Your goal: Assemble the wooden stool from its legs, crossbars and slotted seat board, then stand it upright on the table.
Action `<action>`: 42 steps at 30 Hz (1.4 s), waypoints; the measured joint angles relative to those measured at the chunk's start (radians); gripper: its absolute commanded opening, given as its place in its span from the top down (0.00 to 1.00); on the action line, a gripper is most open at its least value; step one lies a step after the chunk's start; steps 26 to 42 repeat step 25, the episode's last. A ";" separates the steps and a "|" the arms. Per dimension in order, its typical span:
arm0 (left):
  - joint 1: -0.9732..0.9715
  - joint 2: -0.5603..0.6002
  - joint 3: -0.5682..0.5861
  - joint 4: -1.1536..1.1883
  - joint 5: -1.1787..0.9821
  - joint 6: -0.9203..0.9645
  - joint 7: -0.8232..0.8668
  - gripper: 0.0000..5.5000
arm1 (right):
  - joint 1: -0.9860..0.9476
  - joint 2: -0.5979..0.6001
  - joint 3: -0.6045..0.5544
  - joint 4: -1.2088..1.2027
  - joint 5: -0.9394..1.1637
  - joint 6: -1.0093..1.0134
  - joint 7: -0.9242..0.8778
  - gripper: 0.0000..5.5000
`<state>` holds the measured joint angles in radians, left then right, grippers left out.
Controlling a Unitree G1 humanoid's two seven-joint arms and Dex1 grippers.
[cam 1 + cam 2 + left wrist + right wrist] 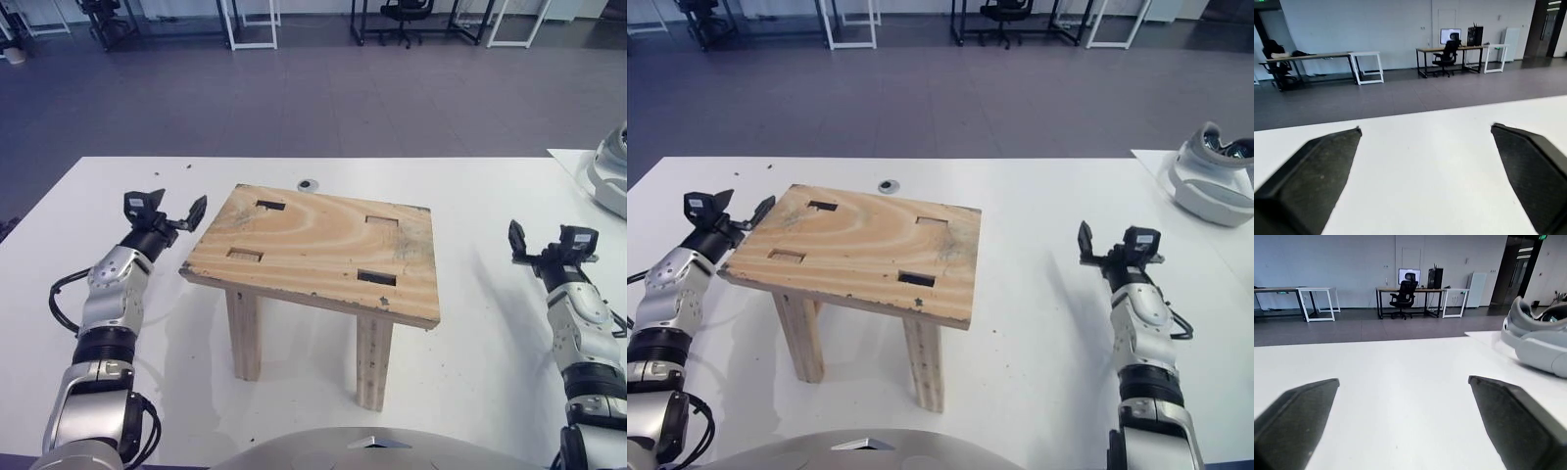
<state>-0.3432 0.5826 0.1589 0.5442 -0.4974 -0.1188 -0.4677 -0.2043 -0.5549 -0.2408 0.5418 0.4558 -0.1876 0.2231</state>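
The wooden stool (315, 253) stands upright in the middle of the white table (470, 196), its slotted seat board on top and two legs (244, 333) showing at the front. My left gripper (176, 211) is open just off the seat's left corner, not touching it, with nothing between its fingers (1308, 171). My right gripper (544, 238) is open well to the right of the stool, above bare table, its fingers (1513, 418) spread wide and empty.
A grey-white headset (1213, 186) lies on a second table surface at the far right. A small round dark fitting (311, 183) sits in the tabletop behind the stool. Desks and an office chair (1403, 293) stand far off across the floor.
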 measured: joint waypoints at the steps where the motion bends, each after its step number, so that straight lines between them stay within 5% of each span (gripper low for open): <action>1: 0.001 0.000 0.016 -0.002 0.002 0.002 0.008 0.11 | -0.012 0.007 -0.004 0.000 -0.024 -0.017 0.001 0.10; 42: 0.000 -0.067 0.104 -0.057 0.122 0.077 0.042 0.11 | -0.107 0.065 -0.032 0.080 -0.195 -0.094 0.049 0.10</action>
